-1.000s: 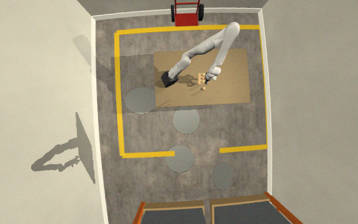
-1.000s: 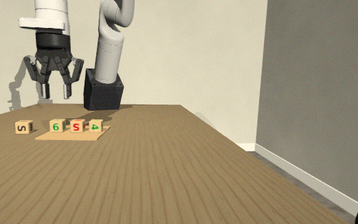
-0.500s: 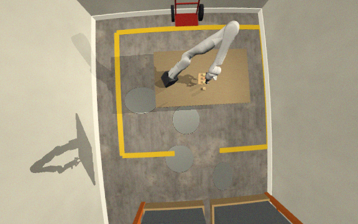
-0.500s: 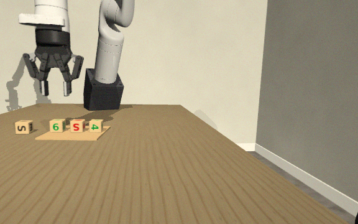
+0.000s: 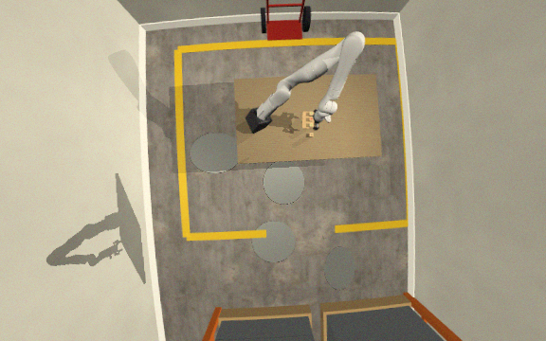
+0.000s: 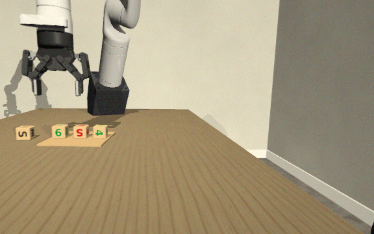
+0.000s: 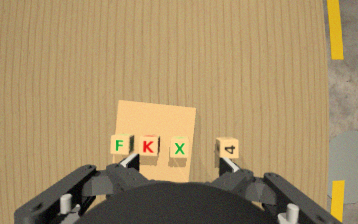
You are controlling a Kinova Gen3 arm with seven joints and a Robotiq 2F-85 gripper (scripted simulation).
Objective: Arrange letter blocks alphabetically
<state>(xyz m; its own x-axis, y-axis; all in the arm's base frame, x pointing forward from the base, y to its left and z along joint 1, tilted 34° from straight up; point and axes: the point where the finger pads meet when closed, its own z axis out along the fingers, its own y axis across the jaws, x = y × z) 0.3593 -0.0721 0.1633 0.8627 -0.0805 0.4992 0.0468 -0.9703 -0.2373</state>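
My hand (image 6: 56,87) hangs wide open and empty above the tan rectangular mat (image 7: 155,117), where small wooden F (image 7: 120,145), K (image 7: 149,146), X (image 7: 179,148) blocks sit in order; the wooden 4 block (image 7: 227,147) lies off on the brown wooden counter (image 6: 180,182). Release looks done; next I'd only hold clear.

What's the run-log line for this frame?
gripper: open, empty, above blocks | mat: F block, K block, X block in row | 4 block: off mat, on table

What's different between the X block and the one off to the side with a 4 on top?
The X block sits on the mat; the 4 block sits on the bare table. X's top mark is a green letter; the 4 is a black number, turned sideways. Both are tan cubes, alike in size.
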